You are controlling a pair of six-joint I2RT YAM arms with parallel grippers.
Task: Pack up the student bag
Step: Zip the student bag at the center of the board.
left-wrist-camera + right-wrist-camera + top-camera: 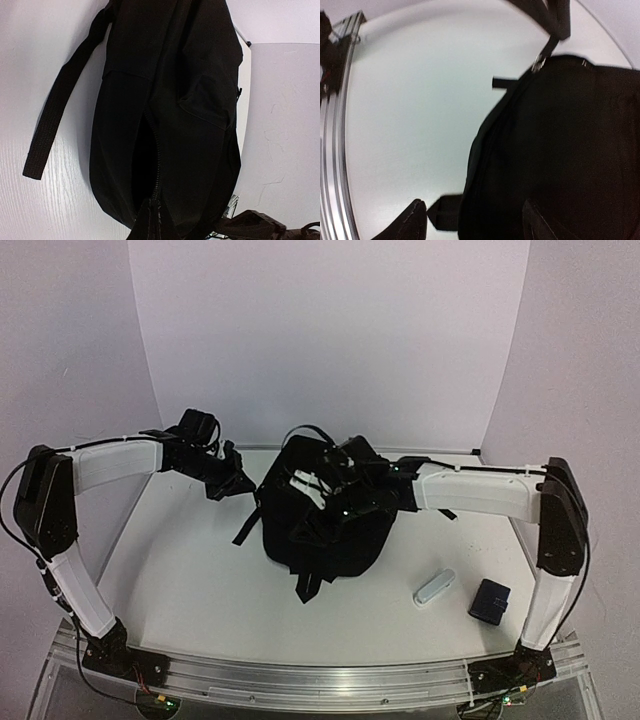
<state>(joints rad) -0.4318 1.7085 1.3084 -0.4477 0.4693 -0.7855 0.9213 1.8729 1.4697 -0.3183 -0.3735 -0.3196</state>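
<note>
A black backpack (325,530) sits slumped at the centre of the white table (190,590), with webbing straps trailing off it toward 6 and 8 o'clock in the overhead view.

The right gripper (315,490) reaches in from 3 o'clock and hangs over the top of the bag. Seen from its own wrist camera, the right gripper (473,202) has its fingers (415,220) spread wide. The rounded edge of the backpack (560,150) lies between them, and nothing is pinched. A small metal buckle (537,62) glints where a strap meets the bag's upper edge.

The left gripper (228,480) is at the bag's 10 o'clock, close against its side. Seen from its own wrist camera, its jaws are clenched. In that wrist view the backpack (190,100) fills most of the frame, with a zipper (156,170) running down its middle. One flat strap (52,117) lies on the table surface at the bag's 9 o'clock.

At the bag's 4 o'clock, well apart from it, a white oblong object (435,587) lies on the table. A dark-blue pouch (490,600) lies just beside it, nearer the right arm's base.
</note>
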